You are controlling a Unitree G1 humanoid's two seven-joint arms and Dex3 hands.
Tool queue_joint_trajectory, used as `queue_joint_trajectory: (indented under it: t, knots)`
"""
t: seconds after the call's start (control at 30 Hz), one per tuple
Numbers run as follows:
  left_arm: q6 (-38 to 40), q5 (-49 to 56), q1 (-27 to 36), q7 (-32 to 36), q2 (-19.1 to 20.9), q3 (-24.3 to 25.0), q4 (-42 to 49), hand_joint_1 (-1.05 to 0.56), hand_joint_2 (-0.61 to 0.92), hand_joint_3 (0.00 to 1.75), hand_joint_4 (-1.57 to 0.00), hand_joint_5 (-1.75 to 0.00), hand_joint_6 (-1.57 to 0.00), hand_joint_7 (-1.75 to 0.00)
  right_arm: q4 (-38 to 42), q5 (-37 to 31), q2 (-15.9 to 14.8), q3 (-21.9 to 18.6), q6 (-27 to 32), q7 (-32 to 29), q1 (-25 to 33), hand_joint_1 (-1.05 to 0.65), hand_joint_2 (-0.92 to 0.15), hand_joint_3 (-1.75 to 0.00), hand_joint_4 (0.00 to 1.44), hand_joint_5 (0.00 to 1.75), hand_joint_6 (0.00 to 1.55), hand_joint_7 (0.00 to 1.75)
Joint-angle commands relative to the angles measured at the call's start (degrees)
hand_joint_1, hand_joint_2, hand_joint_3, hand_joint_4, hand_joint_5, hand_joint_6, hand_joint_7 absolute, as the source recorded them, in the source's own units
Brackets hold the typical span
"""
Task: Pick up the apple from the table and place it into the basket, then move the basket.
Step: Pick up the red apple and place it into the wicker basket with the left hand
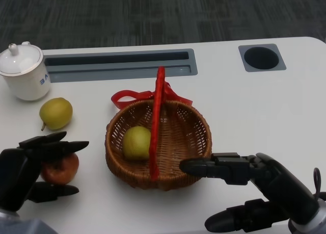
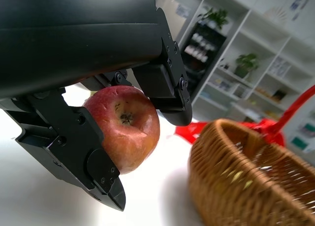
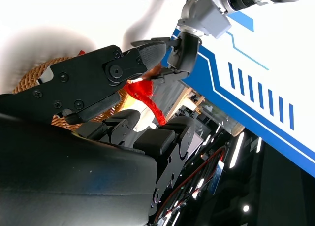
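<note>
So the worktop (image 1: pixel 254 106) is a plain white surface with a long grey recessed slot (image 1: pixel 119 65) running along the back and a grey-framed round hole (image 1: pixel 261 57) near the far right corner, and past its edge there's dark grey carpet (image 1: pixel 153 12) showing. The left wrist view is catching white shelving (image 2: pixel 246 53) in the background with potted plants and small stuff on it, all blurry. The right wrist view is showing a white wall panel with blue stripes (image 3: pixel 261 93), no readable words on it. Only writing anywhere is some blue lettering on the white lidded cup (image 1: pixel 23 71) at the far left, and it's too cut off to read. The left hand (image 1: pixel 38 167) is gripping the red apple (image 1: pixel 60 167) between its fingers at the near left of the worktop, beside the basket (image 1: pixel 188 137); whether the apple is touching the surface isn't clear. The wicker basket is sitting in the middle with a red handle (image 1: pixel 157 122) arching over it and a red ribbon (image 1: pixel 127 97) at the back rim, and a yellow-green fruit (image 1: pixel 136 142) is lying inside. A second yellow-green pear (image 1: pixel 56 113) is resting on the worktop between the cup and the left hand. The right hand (image 1: pixel 249 193) is hanging just off the basket's near right side, fingers spread apart and holding nothing.
</note>
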Motion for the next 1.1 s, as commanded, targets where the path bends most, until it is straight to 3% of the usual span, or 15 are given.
queue_joint_trajectory:
  t: [0.03, 0.33, 0.63, 1.1]
  knots:
    - [-2.7, -0.4, 1.9, 2.0, 1.9, 2.2, -4.5, -0.06, 0.73, 0.01, -1.26, -0.03, -1.18, -0.02, 0.0, 0.9, -0.4, -0.3, -0.2, 0.2, -0.3, -0.43, -0.83, 0.00, 0.69, 0.00, 0.64, 0.00]
    - [-5.5, -2.0, 6.0, 0.5, 1.8, 8.6, -16.8, -0.08, 0.71, 0.00, -1.29, -0.02, -1.22, -0.02, 0.3, 1.2, -0.3, -0.2, -0.2, 0.4, -0.3, -0.44, -0.85, 0.00, 0.70, 0.00, 0.64, 0.00]
    - [-9.5, -11.2, 7.7, -9.1, -1.1, 12.5, -26.7, -0.13, 0.72, 0.00, -1.29, -0.02, -1.22, -0.02, 1.7, 1.4, 0.3, -0.2, -1.3, 0.6, -0.8, -0.43, -0.85, 0.00, 0.69, 0.00, 0.64, 0.00]
    - [-5.5, -21.6, 7.8, -25.6, -9.0, 12.3, -38.2, -0.17, 0.72, 0.00, -1.30, -0.01, -1.23, -0.01, 1.7, 1.4, 0.2, -0.3, -1.1, 0.9, -1.1, -0.42, -0.85, 0.00, 0.69, 0.00, 0.64, 0.00]
